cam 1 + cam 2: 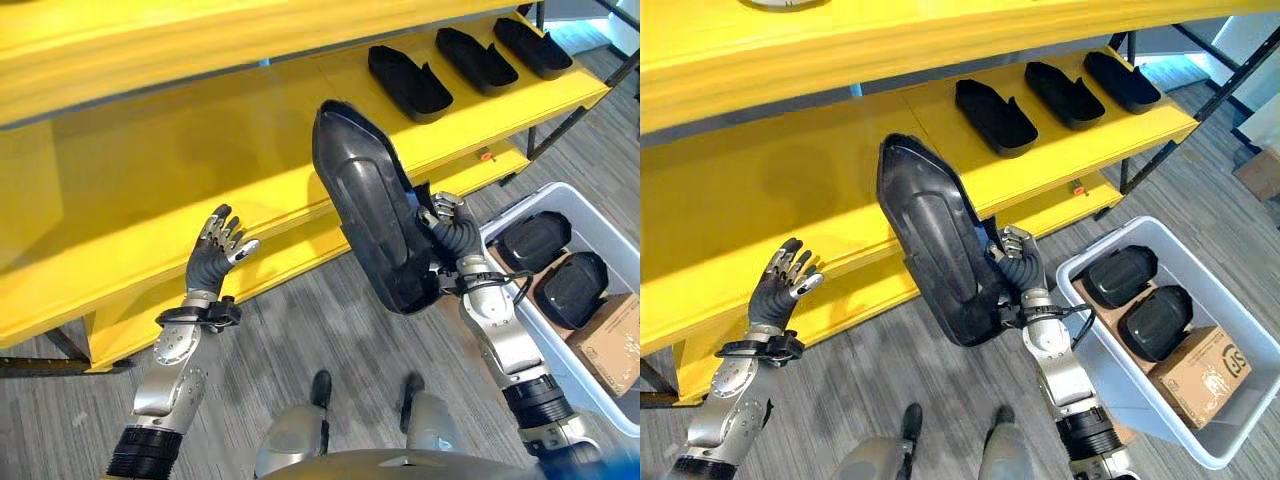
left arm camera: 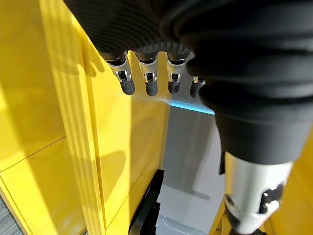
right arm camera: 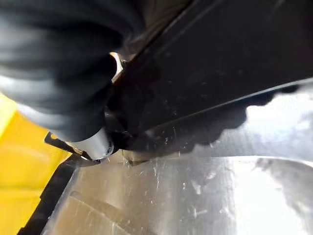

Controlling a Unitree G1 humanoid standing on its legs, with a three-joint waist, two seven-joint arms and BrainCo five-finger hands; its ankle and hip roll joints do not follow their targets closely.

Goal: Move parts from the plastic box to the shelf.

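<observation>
My right hand point(image 1: 452, 232) is shut on a large black moulded part point(image 1: 372, 205), holding it upright above the floor in front of the yellow shelf point(image 1: 200, 160). Up close, the part's glossy dark surface point(image 3: 205, 63) passes right by my hand. The white plastic box point(image 1: 600, 215) stands at the right with two more black parts point(image 1: 530, 240) inside. Three black parts point(image 1: 408, 82) lie in a row on the shelf's right end. My left hand point(image 1: 212, 250) hangs open and empty before the shelf's lower edge, its fingers point(image 2: 146, 83) straight.
A brown cardboard carton point(image 1: 612, 345) sits in the box beside the parts. A lower yellow shelf board point(image 1: 300, 255) runs under the main one. Black metal legs point(image 1: 560, 125) brace the shelf at its right end. Grey plank floor point(image 1: 330, 330) lies between shelf and box.
</observation>
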